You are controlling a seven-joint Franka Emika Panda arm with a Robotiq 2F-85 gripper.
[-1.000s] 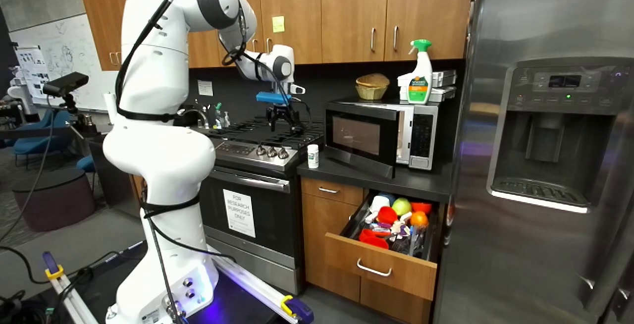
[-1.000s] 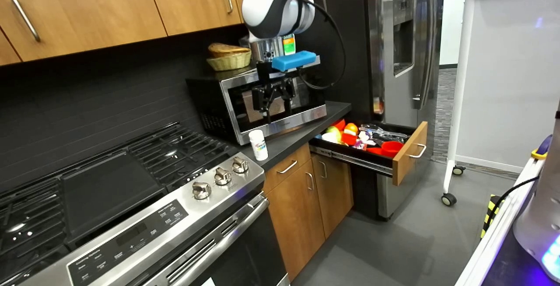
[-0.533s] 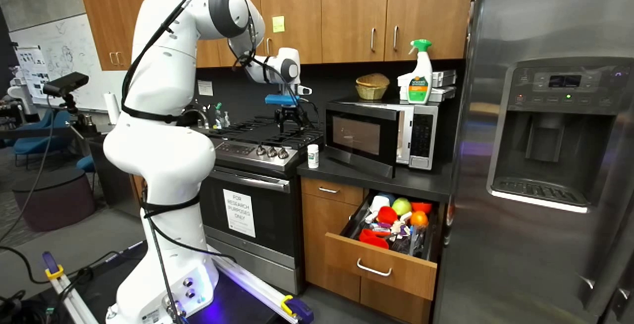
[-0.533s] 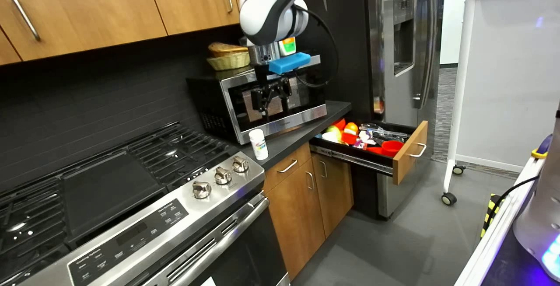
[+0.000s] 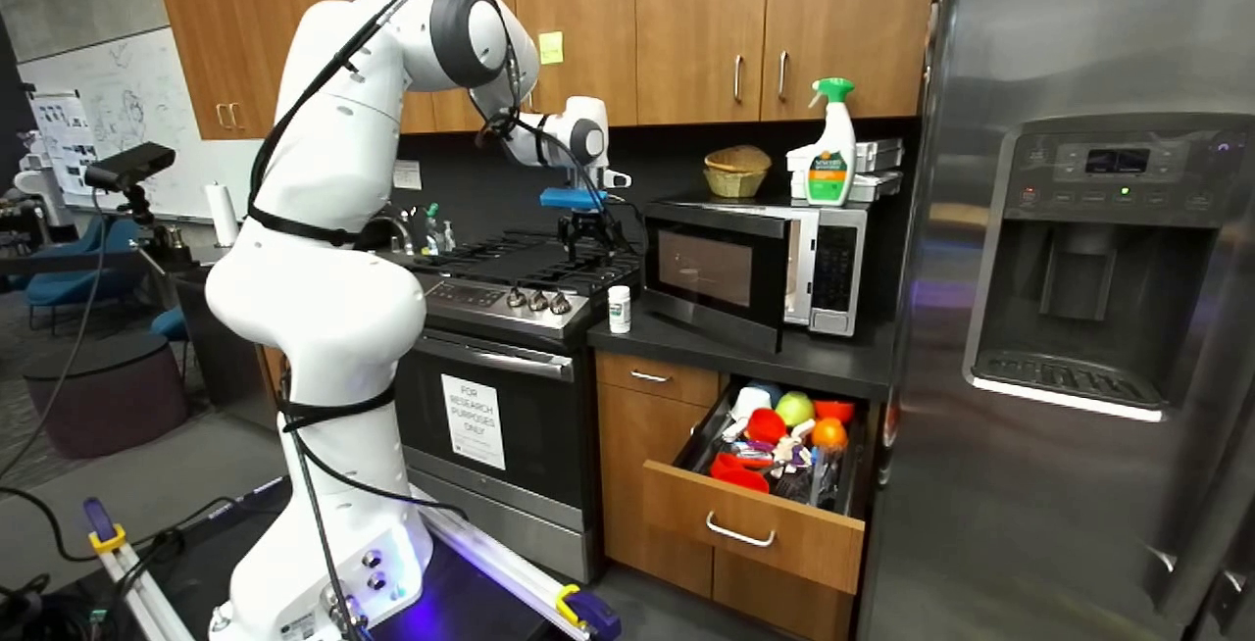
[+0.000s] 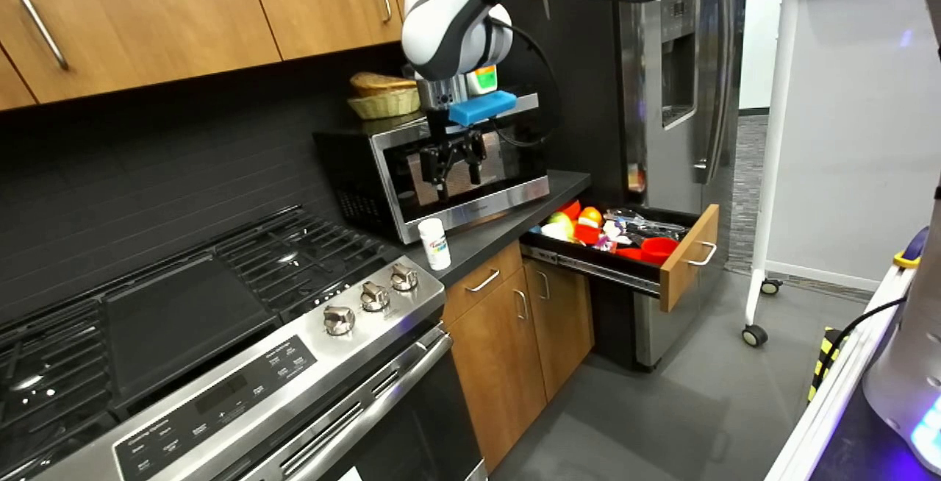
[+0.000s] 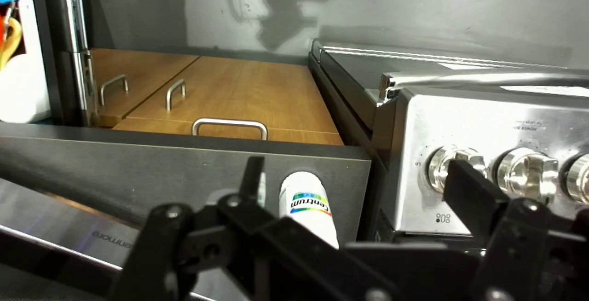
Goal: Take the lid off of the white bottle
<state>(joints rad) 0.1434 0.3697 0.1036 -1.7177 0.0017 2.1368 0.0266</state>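
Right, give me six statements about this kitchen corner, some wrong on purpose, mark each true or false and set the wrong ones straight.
1. The white bottle stands upright on the counter. True.
2. The end effector is clamped on the lid. False: it is open and apart from the white bottle.
3. The door of the microwave is shut. False: it stands partly open.
4. A drawer below the counter is pulled out. True.
5. The spray bottle lies in that drawer. False: it stands on top of the microwave.
6. In the wrist view, the white bottle's label reads "Centrum", upside down. True.
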